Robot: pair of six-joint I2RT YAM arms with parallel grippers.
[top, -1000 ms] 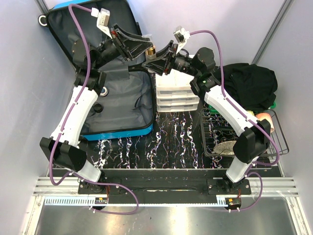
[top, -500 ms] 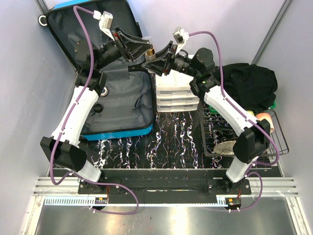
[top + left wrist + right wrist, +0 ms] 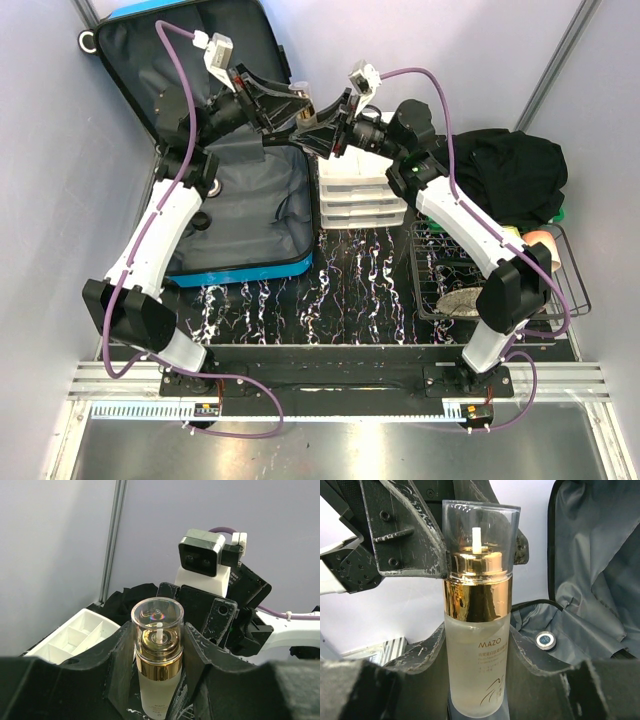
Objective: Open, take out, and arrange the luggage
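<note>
Half done at best, I'd say. The luggage lies flat at the back left of the table with its lid thrown wide, grey lining showing in both halves, so the opening part is sorted. From above the lining looks mostly bare apart from two small loose round items. The left arm covers part of it, though, so I can't swear nothing else is in there.

Just over the luggage's right-hand edge, up in the air, there's a frosted spray bottle with a gold collar and a clear cap, standing upright. Both grippers are on it at once. The left gripper has its fingers pressed against either side of the bottle, and the right gripper is clamped on the body from the opposite side. Looks like a handover mid-air, left to right would be my guess.

Right beside the luggage's right edge sits a white drawer organiser, and its top tray of compartments shows in the left wrist view. Further out from the luggage on that side are a wire basket and a heap of black cloth.

What's left: one gripper lets go and the bottle gets parked somewhere tidy, probably the organiser. Then the two round items and anything else hiding in the case.
</note>
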